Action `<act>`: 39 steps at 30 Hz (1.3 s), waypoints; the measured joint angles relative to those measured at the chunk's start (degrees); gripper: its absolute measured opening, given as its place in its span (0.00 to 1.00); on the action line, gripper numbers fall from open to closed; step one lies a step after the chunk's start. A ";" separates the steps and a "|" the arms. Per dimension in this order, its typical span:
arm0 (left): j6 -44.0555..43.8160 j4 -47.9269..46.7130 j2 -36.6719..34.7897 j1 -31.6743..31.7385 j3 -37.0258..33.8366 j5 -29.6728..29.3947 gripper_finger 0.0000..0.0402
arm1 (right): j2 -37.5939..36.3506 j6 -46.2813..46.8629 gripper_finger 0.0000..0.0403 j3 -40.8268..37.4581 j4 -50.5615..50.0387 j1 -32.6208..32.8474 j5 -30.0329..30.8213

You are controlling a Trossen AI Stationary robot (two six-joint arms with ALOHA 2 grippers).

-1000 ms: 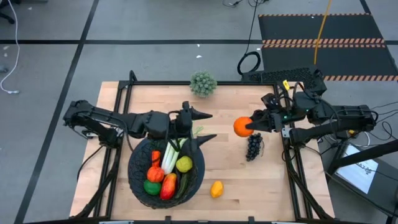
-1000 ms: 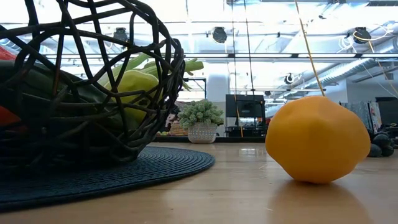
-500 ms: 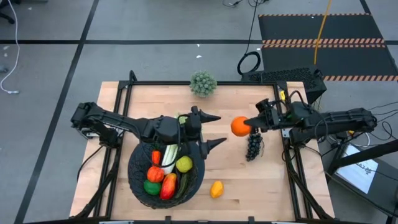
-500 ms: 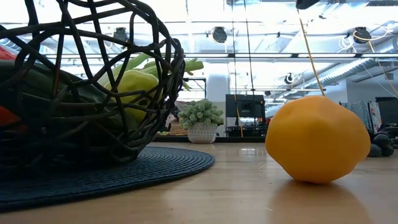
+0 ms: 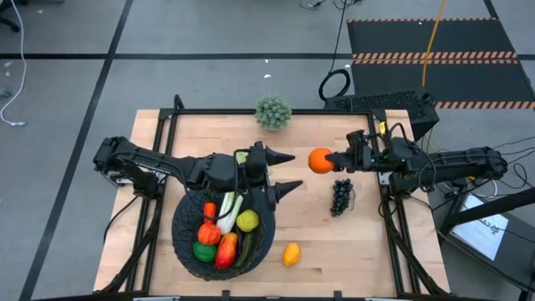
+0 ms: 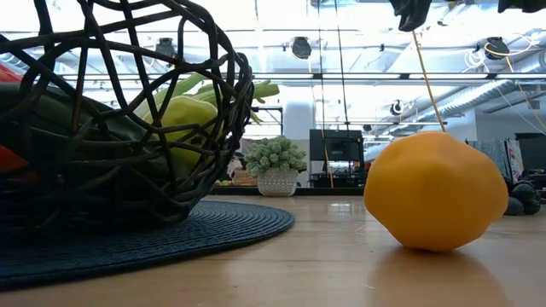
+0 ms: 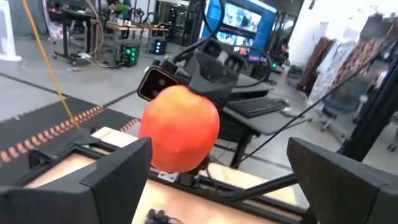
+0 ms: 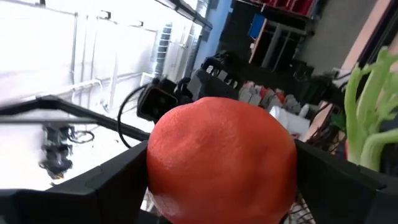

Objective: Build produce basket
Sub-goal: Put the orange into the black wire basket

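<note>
While low view shows lemon (image 6: pixel 435 191), high view shows right end effector (image 5: pixel 333 160) gripping orange (image 5: pixel 319 160); left end effector (image 5: pixel 288 171) spread, empty.

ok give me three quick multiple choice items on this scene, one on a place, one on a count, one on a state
1. Where do the purple grapes lie?
A. in the basket
B. on the table, right of the basket
C. on the floor

2. How many pieces of produce lie loose on the table?
A. two
B. four
C. none

3. What is the right gripper doing?
A. hanging empty
B. shut on the orange
C. gripping the plant

Answers:
1 B, they rest on bare wood.
2 A, the grapes and the lemon.
3 B, its fingers clamp the orange.
</note>
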 joint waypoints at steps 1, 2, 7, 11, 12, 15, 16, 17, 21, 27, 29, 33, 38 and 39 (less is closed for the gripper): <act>-1.09 0.02 -0.26 0.00 0.00 -0.01 0.93 | 0.00 -1.10 0.86 0.00 0.11 0.00 -0.02; -1.64 0.02 -0.58 0.00 0.00 0.00 0.93 | 0.00 -2.28 0.86 0.00 0.19 0.04 -0.02; -2.19 -0.43 -2.40 0.49 0.00 0.04 0.93 | 0.02 -7.62 0.86 0.00 0.12 0.12 0.78; -3.05 -0.83 -5.05 1.81 -0.02 1.06 0.93 | 0.02 -17.38 0.86 0.00 0.07 0.13 3.17; -3.60 -1.58 -5.76 2.20 -0.02 2.07 0.93 | 0.04 -20.54 0.86 0.00 0.09 0.13 3.51; -5.75 -3.36 -6.90 3.92 -0.02 5.79 0.93 | 0.34 -28.65 0.86 0.02 0.04 0.14 5.71; -6.62 -4.73 -7.41 4.50 -0.04 7.46 0.93 | 0.50 -30.87 0.86 0.02 0.00 0.15 6.47; -7.48 -5.51 -7.76 5.14 -0.04 9.16 0.93 | 0.72 -32.68 0.86 0.02 0.23 0.15 7.49; -7.75 -10.65 -9.52 7.00 -0.02 12.55 0.93 | 1.53 -33.62 0.86 0.02 0.06 0.15 10.46; 1.28 -16.72 -11.56 8.10 -0.04 12.81 0.93 | 3.94 -15.46 0.86 0.03 0.07 -0.11 10.82; 6.09 -16.96 -11.73 8.40 0.00 12.63 0.93 | 5.17 -9.70 0.87 0.04 0.05 -0.11 10.74; 16.06 -18.24 -11.38 8.33 -0.02 13.07 0.93 | 8.49 1.69 0.87 0.04 0.07 -0.11 10.68; 17.30 -23.15 -10.51 8.65 -0.04 14.25 0.93 | 12.75 12.59 0.87 0.04 0.72 0.32 10.41; 17.28 -24.51 -10.37 8.68 -0.07 14.23 0.93 | 13.49 13.67 0.87 0.04 1.35 0.57 10.41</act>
